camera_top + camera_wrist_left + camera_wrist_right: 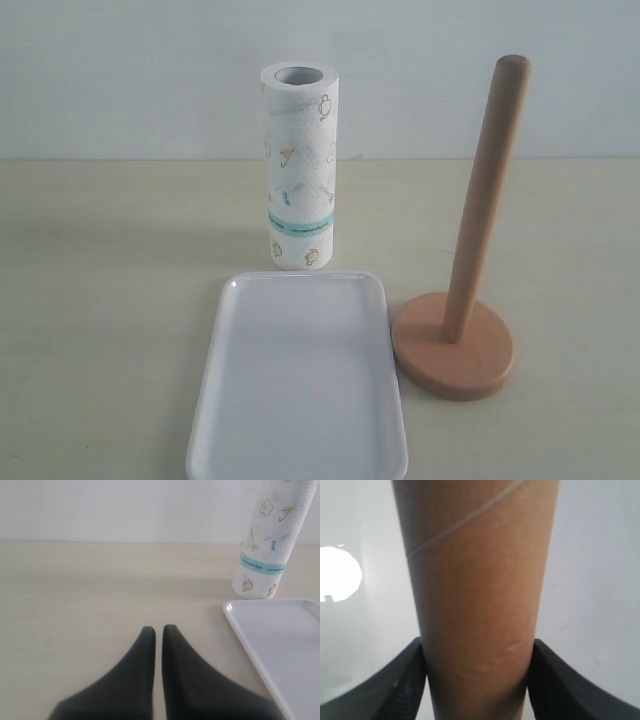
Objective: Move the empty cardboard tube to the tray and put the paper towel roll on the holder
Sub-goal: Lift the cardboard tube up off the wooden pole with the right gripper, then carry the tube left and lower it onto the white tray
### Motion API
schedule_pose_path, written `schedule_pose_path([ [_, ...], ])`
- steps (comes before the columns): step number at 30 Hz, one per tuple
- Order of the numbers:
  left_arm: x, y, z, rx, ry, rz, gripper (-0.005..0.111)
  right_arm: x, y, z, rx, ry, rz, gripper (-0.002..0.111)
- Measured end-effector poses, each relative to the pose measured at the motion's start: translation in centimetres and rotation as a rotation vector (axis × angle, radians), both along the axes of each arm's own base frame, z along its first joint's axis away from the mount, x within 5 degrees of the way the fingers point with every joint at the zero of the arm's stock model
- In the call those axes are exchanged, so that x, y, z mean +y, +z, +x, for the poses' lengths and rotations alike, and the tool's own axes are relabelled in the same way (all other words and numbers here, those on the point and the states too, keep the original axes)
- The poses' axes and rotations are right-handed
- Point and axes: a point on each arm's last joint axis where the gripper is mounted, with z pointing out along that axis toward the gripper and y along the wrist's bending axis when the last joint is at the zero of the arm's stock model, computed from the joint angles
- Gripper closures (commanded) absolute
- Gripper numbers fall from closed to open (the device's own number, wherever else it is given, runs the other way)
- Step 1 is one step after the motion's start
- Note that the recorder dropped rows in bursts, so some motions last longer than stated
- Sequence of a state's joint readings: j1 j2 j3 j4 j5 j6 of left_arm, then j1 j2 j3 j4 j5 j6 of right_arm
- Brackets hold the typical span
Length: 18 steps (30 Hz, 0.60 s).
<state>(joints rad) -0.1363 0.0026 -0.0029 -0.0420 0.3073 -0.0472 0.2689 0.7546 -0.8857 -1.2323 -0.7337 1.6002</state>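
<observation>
Jaws of my right gripper (477, 677) clamp the empty cardboard tube (480, 580), likely light and crushable; left gripper (158, 631) jaws together, empty.

The right end effector (477, 680) is clamped around the empty cardboard tube (477, 605), with one dark finger (395, 690) pressed against each side of it. The tube fills the middle of the view, plain brown, and runs out of the picture at both ends. A thin pale seam line (465, 522) crosses its surface on a slant, and a faint crease marks it nearer the fingers. Behind it is a blurred pale grey background with one bright white round patch (337, 575); what that patch is cannot be told.
</observation>
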Motion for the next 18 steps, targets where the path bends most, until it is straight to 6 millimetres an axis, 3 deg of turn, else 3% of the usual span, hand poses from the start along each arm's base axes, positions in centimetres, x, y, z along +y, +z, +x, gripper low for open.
schedule_pose_path([
  [6,0.0,0.0,0.0,0.0,0.0,0.0,0.102,2.1,-1.9,3.4,0.194,0.153,-0.105,0.108],
  [11,0.0,0.0,0.0,0.0,0.0,0.0,0.102,4.3,-5.7,7.3,0.376,0.176,-0.248,0.108],
  [18,0.0,0.0,0.0,0.0,0.0,0.0,0.102,8.3,-10.1,9.3,0.53,0.255,-0.401,0.108],
])
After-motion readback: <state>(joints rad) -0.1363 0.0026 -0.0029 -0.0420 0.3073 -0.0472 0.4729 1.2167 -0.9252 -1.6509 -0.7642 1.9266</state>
